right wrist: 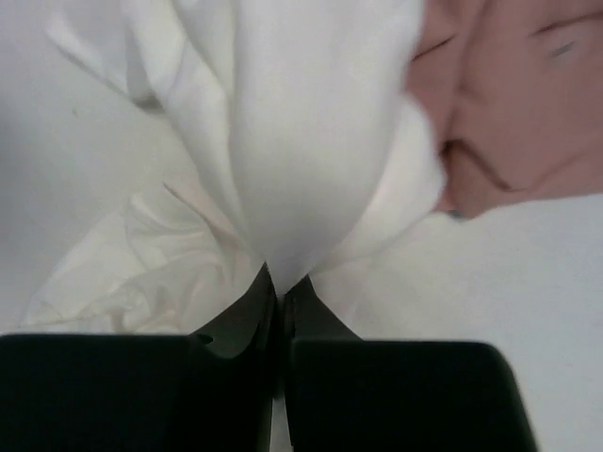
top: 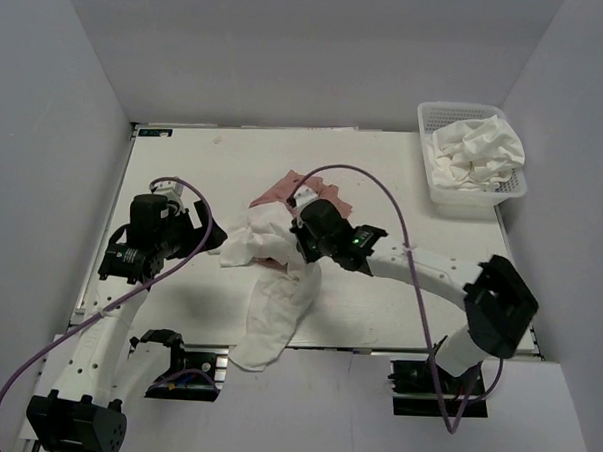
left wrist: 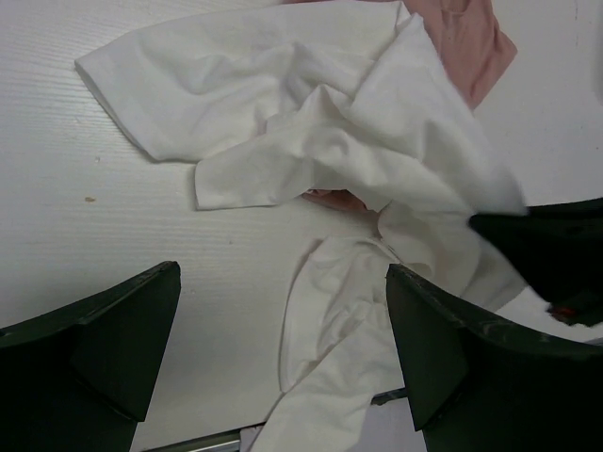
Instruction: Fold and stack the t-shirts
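The right gripper [right wrist: 280,282] is pinching a crumpled white t-shirt [top: 276,310] at mid-table [top: 184,171], its long axis trailing toward the near edge, its far end overlapping the pink t-shirt [top: 283,188]. The left gripper [left wrist: 283,273] is hovering beside it, wide open and empty.

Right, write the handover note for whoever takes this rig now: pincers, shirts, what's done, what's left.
Left pincer: open, empty, beside the white t-shirt.
Right pincer: shut on the white t-shirt.
Shirts: white t-shirt crumpled in the middle, pink t-shirt partly under it; more white cloth in the basket at the far right.
Done: nothing folded or stacked.
Left: spread, fold and stack each one.
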You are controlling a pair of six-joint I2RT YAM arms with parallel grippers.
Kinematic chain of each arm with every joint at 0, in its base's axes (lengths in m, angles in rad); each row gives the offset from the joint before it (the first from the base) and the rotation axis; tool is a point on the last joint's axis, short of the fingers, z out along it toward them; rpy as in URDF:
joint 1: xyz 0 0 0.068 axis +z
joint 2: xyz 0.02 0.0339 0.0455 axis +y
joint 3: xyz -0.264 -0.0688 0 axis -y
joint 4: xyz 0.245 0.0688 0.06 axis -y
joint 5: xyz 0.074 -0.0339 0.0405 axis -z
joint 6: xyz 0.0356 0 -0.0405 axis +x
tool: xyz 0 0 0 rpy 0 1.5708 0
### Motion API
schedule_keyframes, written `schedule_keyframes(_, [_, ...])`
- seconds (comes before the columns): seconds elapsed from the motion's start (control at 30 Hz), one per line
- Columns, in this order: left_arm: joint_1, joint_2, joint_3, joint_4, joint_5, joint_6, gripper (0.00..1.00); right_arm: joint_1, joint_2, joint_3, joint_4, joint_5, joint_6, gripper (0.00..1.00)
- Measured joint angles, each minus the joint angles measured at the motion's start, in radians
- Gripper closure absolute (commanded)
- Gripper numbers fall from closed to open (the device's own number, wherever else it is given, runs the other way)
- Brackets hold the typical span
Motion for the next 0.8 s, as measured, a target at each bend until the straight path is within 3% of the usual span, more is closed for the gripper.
schedule_keyframes(0.2, [0.0,0.0,-0.011,0.007,0.006,-0.023,0.0,-0.015,-0.251,-0.006,0.142,0.285,-0.076,1.0])
schedule_keyframes(0.4, [0.0,0.03,-0.023,0.015,0.027,-0.049,0.0,-0.132,-0.354,0.003,0.429,0.552,-0.319,1.0])
schedule_keyframes(0.5, [0.0,0.063,-0.023,0.029,0.039,-0.056,0.0,-0.213,-0.329,0.083,0.524,0.613,-0.46,1.0])
schedule_keyframes(0.63, [0.0,0.109,-0.023,0.046,0.058,-0.067,0.0,-0.319,-0.216,0.312,0.63,0.644,-0.632,1.0])
schedule_keyframes(0.8, [0.0,0.14,-0.023,0.062,0.06,-0.071,0.0,-0.476,-0.072,0.601,0.681,0.637,-0.728,1.0])
